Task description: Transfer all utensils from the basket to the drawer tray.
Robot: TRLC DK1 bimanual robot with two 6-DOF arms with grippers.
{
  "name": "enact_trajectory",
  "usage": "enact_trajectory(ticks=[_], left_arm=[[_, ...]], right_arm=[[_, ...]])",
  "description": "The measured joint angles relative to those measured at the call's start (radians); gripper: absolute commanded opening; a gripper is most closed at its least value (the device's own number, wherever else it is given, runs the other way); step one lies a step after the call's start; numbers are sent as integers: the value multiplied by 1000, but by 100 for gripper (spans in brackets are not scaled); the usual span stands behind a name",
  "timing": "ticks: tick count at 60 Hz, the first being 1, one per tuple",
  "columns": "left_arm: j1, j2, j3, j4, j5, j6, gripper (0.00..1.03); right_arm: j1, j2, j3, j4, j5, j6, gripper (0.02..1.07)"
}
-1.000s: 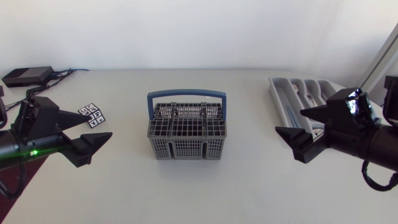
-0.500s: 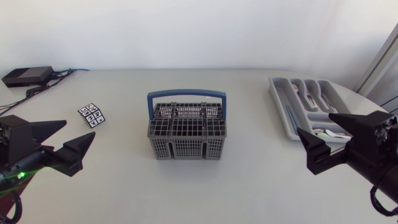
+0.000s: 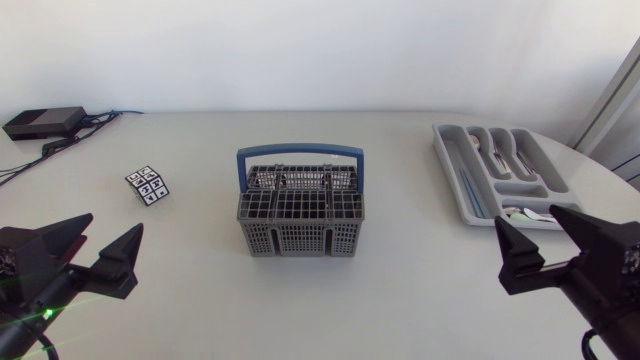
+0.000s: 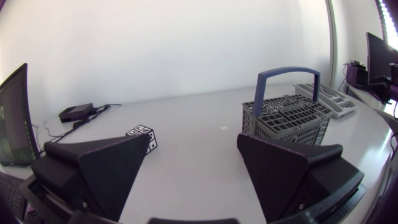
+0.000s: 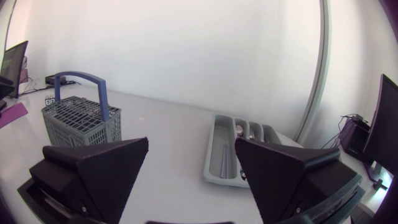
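A grey cutlery basket (image 3: pixel 300 214) with a blue handle stands mid-table; no utensils show inside it from above. It also appears ahead of the left gripper as the basket (image 4: pixel 287 118) and far off beside the right one as the basket (image 5: pixel 79 118). The grey drawer tray (image 3: pixel 497 172) lies at the right with several utensils in its slots; the tray (image 5: pixel 237 150) lies just ahead of my right gripper. My left gripper (image 3: pixel 105 243) stands open at the lower left, nothing between its fingers. My right gripper (image 3: pixel 545 243) stands open at the lower right, also holding nothing.
A small marker cube (image 3: pixel 148 184) sits left of the basket, seen too as the cube (image 4: pixel 142 134). A black box (image 3: pixel 43 121) with cables lies at the far left corner. Bare tabletop lies around the basket.
Both arms have pulled back from the middle toward the lower corners of the table, left arm leftward, right arm rightward. Both grippers stay open.
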State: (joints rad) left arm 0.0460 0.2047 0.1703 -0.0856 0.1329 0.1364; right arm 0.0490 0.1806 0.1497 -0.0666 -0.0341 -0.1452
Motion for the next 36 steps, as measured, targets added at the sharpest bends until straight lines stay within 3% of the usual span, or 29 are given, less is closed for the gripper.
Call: enact_trajectory(ticks=[19, 36], left_arm=[[-35, -166, -122, 75, -117, -90, 98], [-36, -198, -127, 87, -128, -111, 98]], right_arm=[[-41, -164, -121, 48, 25, 102, 102], [-45, -176, -130, 49, 32, 117, 102]])
